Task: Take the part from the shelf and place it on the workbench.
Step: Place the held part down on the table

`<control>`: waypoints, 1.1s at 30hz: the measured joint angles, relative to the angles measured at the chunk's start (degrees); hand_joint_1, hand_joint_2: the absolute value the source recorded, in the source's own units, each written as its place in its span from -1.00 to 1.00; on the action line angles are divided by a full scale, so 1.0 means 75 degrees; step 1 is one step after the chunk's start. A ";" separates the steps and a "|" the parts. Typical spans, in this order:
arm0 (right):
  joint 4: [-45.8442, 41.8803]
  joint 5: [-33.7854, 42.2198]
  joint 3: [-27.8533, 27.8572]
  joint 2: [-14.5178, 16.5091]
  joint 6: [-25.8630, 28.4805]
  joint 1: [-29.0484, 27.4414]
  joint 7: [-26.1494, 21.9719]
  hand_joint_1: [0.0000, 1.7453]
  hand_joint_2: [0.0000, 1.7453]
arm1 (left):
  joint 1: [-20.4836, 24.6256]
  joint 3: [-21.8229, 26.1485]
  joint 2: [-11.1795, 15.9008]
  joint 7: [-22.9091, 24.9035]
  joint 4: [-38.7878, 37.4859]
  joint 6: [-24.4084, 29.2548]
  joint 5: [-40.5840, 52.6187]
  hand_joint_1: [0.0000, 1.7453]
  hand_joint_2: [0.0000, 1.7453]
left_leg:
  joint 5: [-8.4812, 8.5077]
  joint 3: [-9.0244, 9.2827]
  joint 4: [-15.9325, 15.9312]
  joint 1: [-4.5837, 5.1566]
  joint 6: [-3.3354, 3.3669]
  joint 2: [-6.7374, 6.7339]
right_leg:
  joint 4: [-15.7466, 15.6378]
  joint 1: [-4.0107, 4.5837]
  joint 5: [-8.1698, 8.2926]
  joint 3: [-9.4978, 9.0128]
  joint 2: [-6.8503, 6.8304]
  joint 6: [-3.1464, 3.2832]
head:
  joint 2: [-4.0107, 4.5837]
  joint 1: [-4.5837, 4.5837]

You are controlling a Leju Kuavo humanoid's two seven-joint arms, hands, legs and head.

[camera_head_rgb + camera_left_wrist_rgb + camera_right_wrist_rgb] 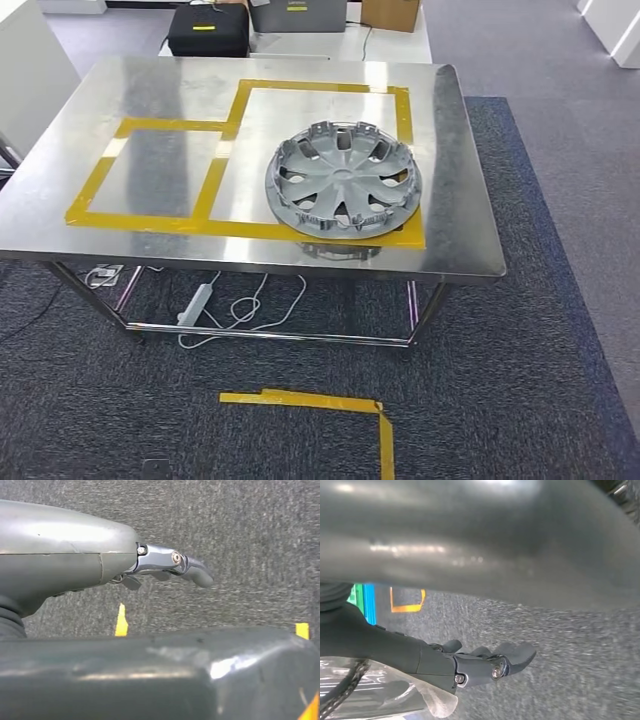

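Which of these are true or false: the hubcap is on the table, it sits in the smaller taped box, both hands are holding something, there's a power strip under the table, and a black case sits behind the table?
1. The grey plastic hubcap lies on the steel workbench. True.
2. It sits in the smaller yellow-taped box. False: it is in the larger taped rectangle, overlapping its near edge.
3. Both hands hold something. False: the left hand and right hand hold nothing, fingers extended above carpet.
4. A white power strip lies under the workbench. True.
5. A black case sits beyond the workbench. True.
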State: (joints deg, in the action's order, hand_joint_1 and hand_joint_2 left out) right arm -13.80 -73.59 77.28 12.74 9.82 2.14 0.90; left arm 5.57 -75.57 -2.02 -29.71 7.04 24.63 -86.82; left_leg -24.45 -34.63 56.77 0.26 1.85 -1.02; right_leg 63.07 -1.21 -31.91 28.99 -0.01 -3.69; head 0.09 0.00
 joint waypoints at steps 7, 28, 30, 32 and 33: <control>0.0055 -0.0353 -0.0074 -0.0012 -0.0240 0.0025 -0.0167 -1.00 -1.00 | -0.0016 -0.0044 0.0025 -0.0083 -0.0003 0.0002 0.0036 -1.00 -1.00 | -0.0237 -0.0329 0.0497 -0.0047 -0.0324 0.0042 | -0.0967 0.0025 0.0012 -0.0319 -0.0038 0.0449 | 0.0000 -0.0010; 0.0068 -0.0691 -0.0426 -0.0079 -0.0428 0.0054 -0.0475 -1.00 -1.00 | 0.0006 -0.0106 -0.0034 0.0191 -0.0003 0.0015 -0.0082 -1.00 -1.00 | -0.0282 0.0445 -0.0154 -0.0014 0.0081 0.0103 | 0.1340 0.0064 -0.0206 0.1185 0.0065 0.0120 | 0.0000 0.0020; 0.0068 -0.0740 -0.0454 -0.0090 -0.0479 0.0054 -0.0442 -1.00 -1.00 | 0.0016 -0.0107 -0.0039 0.0215 -0.0003 0.0009 -0.0092 -1.00 -1.00 | -0.0160 0.0200 -0.0056 -0.0008 0.0042 0.0071 | 0.0630 0.0069 0.0177 0.0484 0.0065 0.0159 | 0.0000 0.0020; 0.0068 -0.0764 -0.0495 -0.0104 -0.0509 0.0070 -0.0458 -1.00 -1.00 | 0.0029 -0.0113 -0.0039 0.0243 -0.0003 0.0008 -0.0104 -1.00 -1.00 | -0.0042 0.0029 0.0041 0.0015 -0.0019 0.0056 | -0.0523 0.0086 0.0106 -0.0353 0.0065 0.0215 | 0.0000 0.0016; 0.0068 -0.0761 -0.0510 -0.0111 -0.0509 0.0080 -0.0504 -1.00 -1.00 | 0.0037 -0.0121 -0.0039 0.0242 -0.0003 0.0007 -0.0109 -1.00 -1.00 | 0.0036 -0.0031 0.0065 0.0022 -0.0049 0.0049 | -0.0914 0.0098 -0.0001 -0.0595 0.0069 0.0238 | 0.0000 0.0014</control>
State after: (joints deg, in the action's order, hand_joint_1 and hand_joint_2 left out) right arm -13.29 -79.30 73.45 11.91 6.01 2.74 -2.89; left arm 5.85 -76.48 -2.31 -27.90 7.02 24.68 -87.64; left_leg -24.18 -34.87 57.26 0.43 1.48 -0.65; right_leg 56.22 -0.47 -31.92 24.53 0.51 -1.91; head 0.09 0.10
